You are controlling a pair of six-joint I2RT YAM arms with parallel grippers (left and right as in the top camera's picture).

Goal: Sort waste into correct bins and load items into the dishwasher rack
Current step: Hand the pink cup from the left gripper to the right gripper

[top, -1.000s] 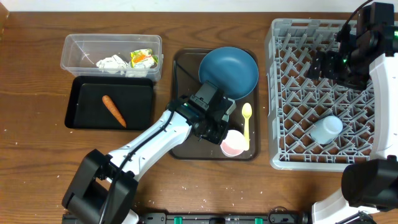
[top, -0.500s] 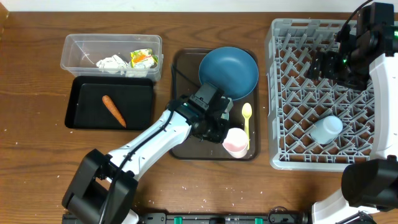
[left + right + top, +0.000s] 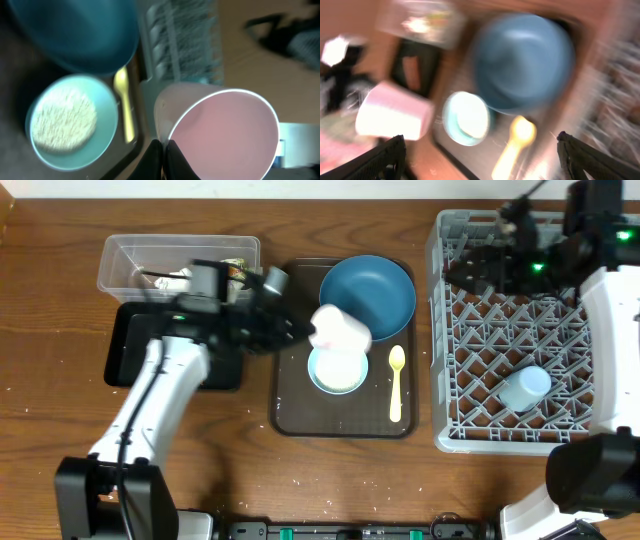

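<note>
My left gripper [image 3: 300, 332] [image 3: 162, 150] is shut on the rim of the pink cup [image 3: 340, 330] [image 3: 225, 135], held tilted above the pale blue bowl [image 3: 337, 370] [image 3: 70, 120], which holds white rice. The dark-blue plate [image 3: 370, 290] and the yellow spoon [image 3: 397, 380] lie on the brown serving tray. My right gripper [image 3: 472, 270] [image 3: 482, 155] is open and empty over the far left part of the grey rack [image 3: 590, 440]. A blue cup [image 3: 525, 387] lies in the rack. The blurred right wrist view shows the pink cup [image 3: 390, 112], bowl [image 3: 467, 117] and plate [image 3: 525, 60].
The clear tub [image 3: 125, 260] with napkins and a wrapper stands at the far left. The black tray [image 3: 125, 355] in front of it is partly hidden by my left arm. The brown serving tray [image 3: 290, 405] sits mid-table. Rice grains dot the table's front.
My left gripper has lifted the pink cup off the serving tray and the arm swung left, uncovering the bowl. My right gripper has moved left over the rack.
</note>
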